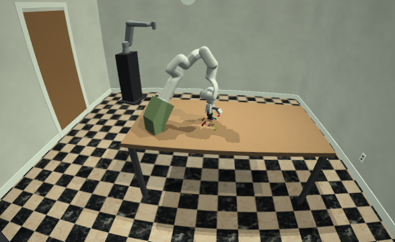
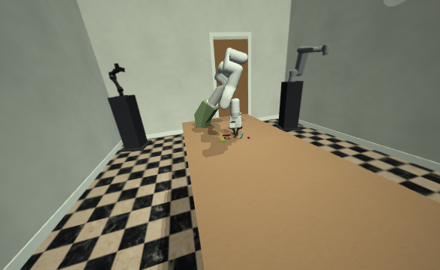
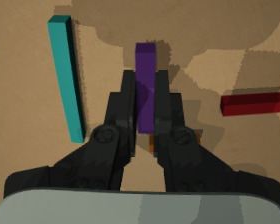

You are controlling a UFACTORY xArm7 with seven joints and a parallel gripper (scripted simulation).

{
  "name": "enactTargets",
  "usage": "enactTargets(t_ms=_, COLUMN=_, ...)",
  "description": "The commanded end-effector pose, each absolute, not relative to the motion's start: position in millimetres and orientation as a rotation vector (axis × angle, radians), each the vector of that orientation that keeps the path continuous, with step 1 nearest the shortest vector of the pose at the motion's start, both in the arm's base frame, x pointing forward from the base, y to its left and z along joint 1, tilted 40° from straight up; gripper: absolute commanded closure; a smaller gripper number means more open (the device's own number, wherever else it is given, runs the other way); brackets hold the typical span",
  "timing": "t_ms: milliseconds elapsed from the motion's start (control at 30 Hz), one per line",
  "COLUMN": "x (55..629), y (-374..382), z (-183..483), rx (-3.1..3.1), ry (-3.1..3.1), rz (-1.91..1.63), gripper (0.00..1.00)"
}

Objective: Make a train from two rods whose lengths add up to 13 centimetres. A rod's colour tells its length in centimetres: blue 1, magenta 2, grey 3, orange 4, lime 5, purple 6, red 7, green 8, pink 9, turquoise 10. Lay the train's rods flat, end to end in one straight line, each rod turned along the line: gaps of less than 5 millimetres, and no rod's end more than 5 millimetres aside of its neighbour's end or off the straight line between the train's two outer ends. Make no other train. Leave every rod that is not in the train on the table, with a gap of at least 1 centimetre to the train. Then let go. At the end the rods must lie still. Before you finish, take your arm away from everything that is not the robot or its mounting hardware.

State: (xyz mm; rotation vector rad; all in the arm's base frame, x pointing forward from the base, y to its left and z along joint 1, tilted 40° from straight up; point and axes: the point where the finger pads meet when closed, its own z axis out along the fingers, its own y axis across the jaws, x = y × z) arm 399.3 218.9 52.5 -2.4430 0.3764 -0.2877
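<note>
You have the gripper (image 3: 145,106) pointing straight down over the matte brown tabletop (image 3: 191,3), its black fingers clamped on the sides of the square-edged purple rod (image 3: 145,76). A long turquoise rod (image 3: 66,76) lies just beside it on one side, and a red rod (image 3: 256,104) lies crosswise on the other. The white arm (image 1: 210,72) arches up from its green base (image 1: 157,115).

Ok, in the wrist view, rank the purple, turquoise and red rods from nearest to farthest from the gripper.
1. Purple rod: clamped between the fingers of the gripper.
2. Turquoise rod: to the left in the view, lying on the table.
3. Red rod: to the right, at the picture's edge, slightly farther out.
</note>
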Motion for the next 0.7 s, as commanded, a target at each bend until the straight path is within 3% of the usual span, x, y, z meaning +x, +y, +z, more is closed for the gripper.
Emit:
enactTargets(t_ms=0, x=400.5, y=219.1, z=51.8, rx=-2.443, ry=0.378, rz=-0.290, gripper=0.96)
enactTargets(t_ms=667, x=403.6, y=224.9, z=43.8, rx=-2.443, ry=0.378, rz=-0.290, gripper=0.96)
